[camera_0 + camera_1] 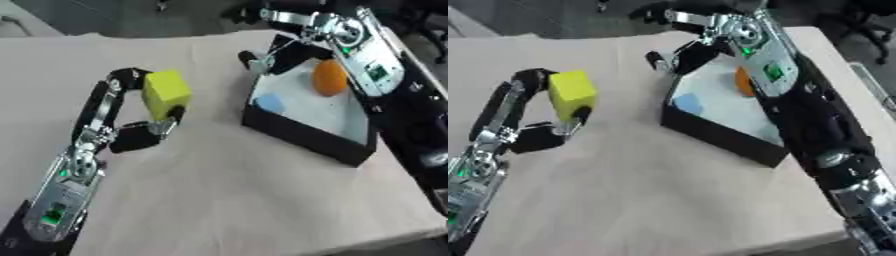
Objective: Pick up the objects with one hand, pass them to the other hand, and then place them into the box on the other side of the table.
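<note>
The left hand [140, 107] is holding a yellow block [166, 93] above the counter [227, 200]. The fingers are curling over the top of the block and the thumb is pressing from below, so the block is pinched between them and is not touching the counter surface. This hand is coming in from the lower left corner, and the block is sitting left of the middle of the counter, well apart from the box.

Further right, the black box [297, 132] is lying on the right side of the counter. Inside it, a small blue object [269, 103] and an orange round object [330, 77] are already resting on the pale bottom, so I am judging that two objects are already delivered.

The right hand [677, 57] is hanging over the far left corner of the box, its arm crossing above the box from the right. Its fingers are looking spread wide open and holding nothing, but I cannot tell its state for sure.

In my judgement, the yellow block is already picked up and being brought to the right hand: the passing to the right hand and the placing into the box are still waiting to be done.
</note>
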You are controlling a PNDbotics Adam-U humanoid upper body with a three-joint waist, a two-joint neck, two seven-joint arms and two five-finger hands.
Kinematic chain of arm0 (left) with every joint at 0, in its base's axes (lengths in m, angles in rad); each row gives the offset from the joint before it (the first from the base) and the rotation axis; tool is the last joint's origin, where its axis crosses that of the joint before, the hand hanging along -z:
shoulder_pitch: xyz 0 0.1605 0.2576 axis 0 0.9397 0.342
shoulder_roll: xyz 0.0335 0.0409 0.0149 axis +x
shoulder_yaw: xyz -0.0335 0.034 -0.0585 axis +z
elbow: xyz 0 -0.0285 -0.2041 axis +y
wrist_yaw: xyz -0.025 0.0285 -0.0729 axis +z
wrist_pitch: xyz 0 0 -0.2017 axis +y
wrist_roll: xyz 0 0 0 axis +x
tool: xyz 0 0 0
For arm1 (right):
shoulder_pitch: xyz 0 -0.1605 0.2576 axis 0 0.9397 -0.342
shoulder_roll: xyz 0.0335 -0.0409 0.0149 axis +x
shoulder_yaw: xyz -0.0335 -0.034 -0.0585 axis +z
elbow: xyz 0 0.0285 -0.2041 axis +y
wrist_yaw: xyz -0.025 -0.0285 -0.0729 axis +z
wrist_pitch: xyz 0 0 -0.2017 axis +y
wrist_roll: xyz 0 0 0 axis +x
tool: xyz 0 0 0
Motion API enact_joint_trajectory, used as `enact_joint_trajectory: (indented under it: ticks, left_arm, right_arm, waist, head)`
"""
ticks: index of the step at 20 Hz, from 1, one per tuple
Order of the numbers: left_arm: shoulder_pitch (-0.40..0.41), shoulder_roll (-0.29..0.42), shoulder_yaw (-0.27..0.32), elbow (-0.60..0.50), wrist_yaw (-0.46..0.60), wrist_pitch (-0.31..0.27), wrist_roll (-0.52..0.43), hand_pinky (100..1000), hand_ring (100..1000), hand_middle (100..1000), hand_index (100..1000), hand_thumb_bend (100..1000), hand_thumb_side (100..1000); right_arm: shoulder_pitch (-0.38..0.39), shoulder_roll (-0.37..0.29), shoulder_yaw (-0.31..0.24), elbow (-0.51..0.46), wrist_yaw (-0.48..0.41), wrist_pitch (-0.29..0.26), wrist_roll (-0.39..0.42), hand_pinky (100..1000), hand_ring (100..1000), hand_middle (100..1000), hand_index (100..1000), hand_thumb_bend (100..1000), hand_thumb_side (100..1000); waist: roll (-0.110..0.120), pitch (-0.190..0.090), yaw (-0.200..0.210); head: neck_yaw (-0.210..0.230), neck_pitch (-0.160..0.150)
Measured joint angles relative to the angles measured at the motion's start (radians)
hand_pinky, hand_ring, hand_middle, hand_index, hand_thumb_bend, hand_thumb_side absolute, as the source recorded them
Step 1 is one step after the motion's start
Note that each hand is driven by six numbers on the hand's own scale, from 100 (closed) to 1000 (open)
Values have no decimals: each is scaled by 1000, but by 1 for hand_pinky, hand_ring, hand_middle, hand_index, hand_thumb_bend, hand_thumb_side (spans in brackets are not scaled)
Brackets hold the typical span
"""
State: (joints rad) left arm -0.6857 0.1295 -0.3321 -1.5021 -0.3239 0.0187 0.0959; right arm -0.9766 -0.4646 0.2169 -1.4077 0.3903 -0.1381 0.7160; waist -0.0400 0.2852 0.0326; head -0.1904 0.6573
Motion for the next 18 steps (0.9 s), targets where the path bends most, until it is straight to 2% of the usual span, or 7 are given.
enact_joint_trajectory:
  ticks: [5,8,10,12,15,18]
  left_arm:
    - [-17,-25,-2,1,-40,-17,8,828,614,550,578,100,125]
    - [-21,-35,-3,1,-68,-26,13,827,615,551,578,100,116]
    - [-24,-41,-2,1,-90,-32,16,827,616,551,578,100,107]
    - [-25,-42,-2,6,-109,-36,19,826,615,551,578,100,100]
    - [-26,-43,-2,21,-129,-36,20,824,615,551,578,100,100]
    - [-26,-47,-1,35,-144,-35,21,825,614,550,578,100,100]
  right_arm:
    - [-1,46,10,12,-23,18,25,1000,1000,1000,1000,100,201]
    - [0,69,14,13,-39,37,24,1000,1000,1000,1000,100,235]
    - [0,80,20,14,-53,54,30,1000,1000,1000,1000,100,214]
    - [0,85,25,14,-71,71,43,1000,1000,1000,1000,100,244]
    - [-5,86,25,14,-102,99,71,1000,1000,1000,1000,100,198]
    - [-21,83,25,5,-132,123,96,1000,1000,1000,1000,100,198]
  waist:
    - [0,1,6]
    - [-1,1,7]
    - [-5,1,8]
    - [-6,1,9]
    - [-6,1,10]
    - [-9,1,10]
  head:
    - [-8,0]
    - [-9,0]
    - [-9,0]
    - [-7,0]
    - [-5,0]
    - [-2,0]
